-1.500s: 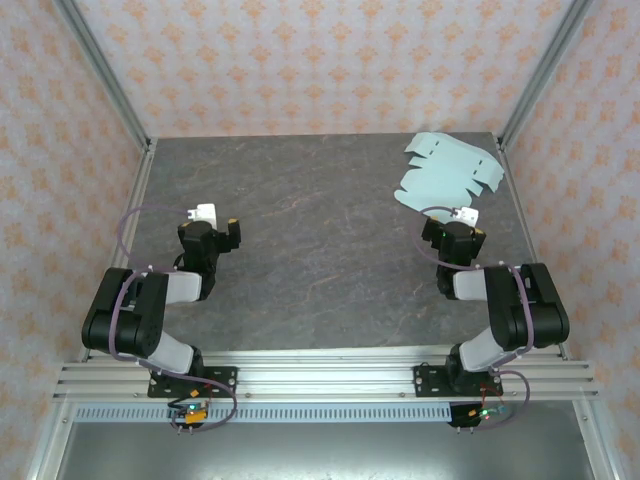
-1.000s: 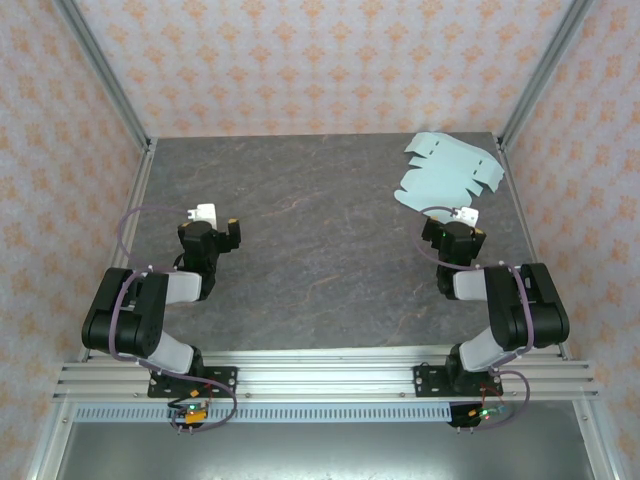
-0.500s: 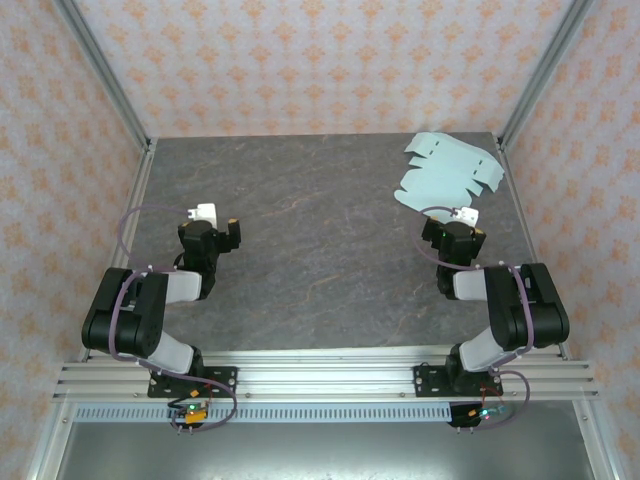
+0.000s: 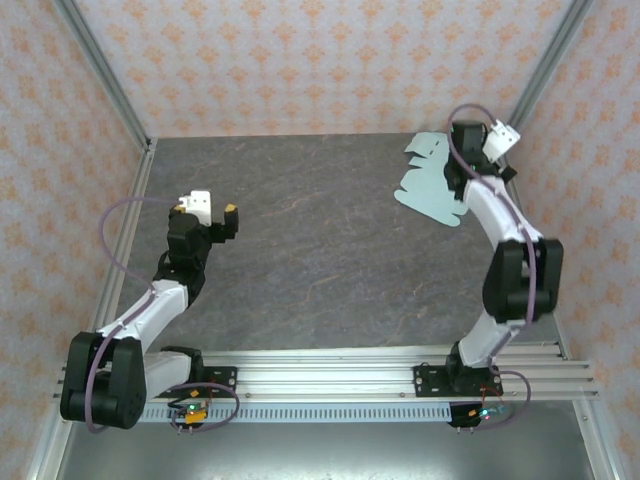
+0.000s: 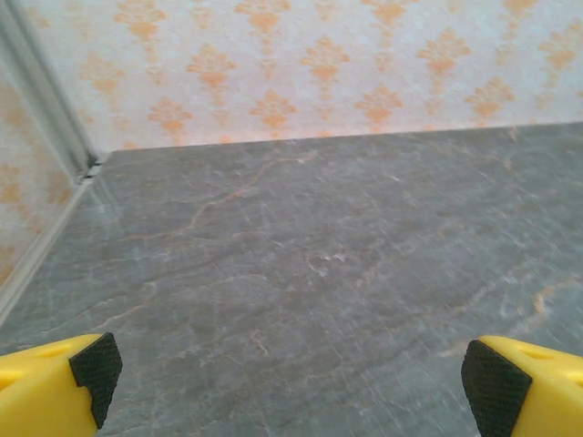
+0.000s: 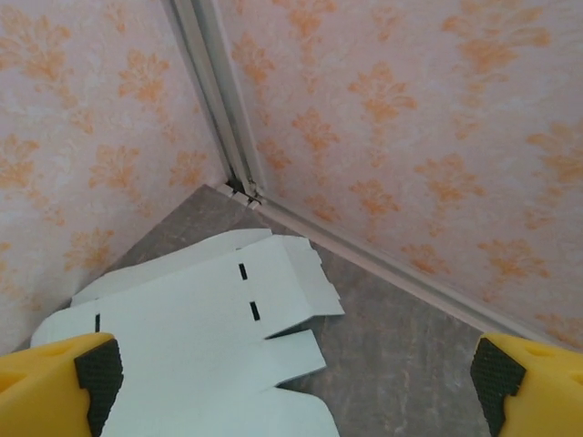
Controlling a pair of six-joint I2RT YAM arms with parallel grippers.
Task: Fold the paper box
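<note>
The paper box [image 4: 425,183] is a flat pale mint-green die-cut sheet with tabs, lying in the table's far right corner. In the right wrist view the paper box [image 6: 196,337] spreads out at lower left, three small black slits in it. My right gripper [image 4: 472,150] hangs above the sheet's right edge, and its jaws [image 6: 297,375] stand wide open with nothing between the yellow fingertips [image 6: 64,382]. My left gripper [image 4: 207,212] is over the left side of the table, far from the sheet. It is open [image 5: 293,378] above bare stone.
The grey stone-patterned table [image 4: 320,260] is walled by orange-patterned panels. A metal corner post [image 6: 219,100] and wall rail [image 6: 392,269] run close behind the sheet. The left wall rail [image 5: 41,246] lies to the left of my left gripper.
The right arm has stretched out from its folded pose to the far right corner, above the sheet. The left arm has unfolded a little. The sheet has not moved.
</note>
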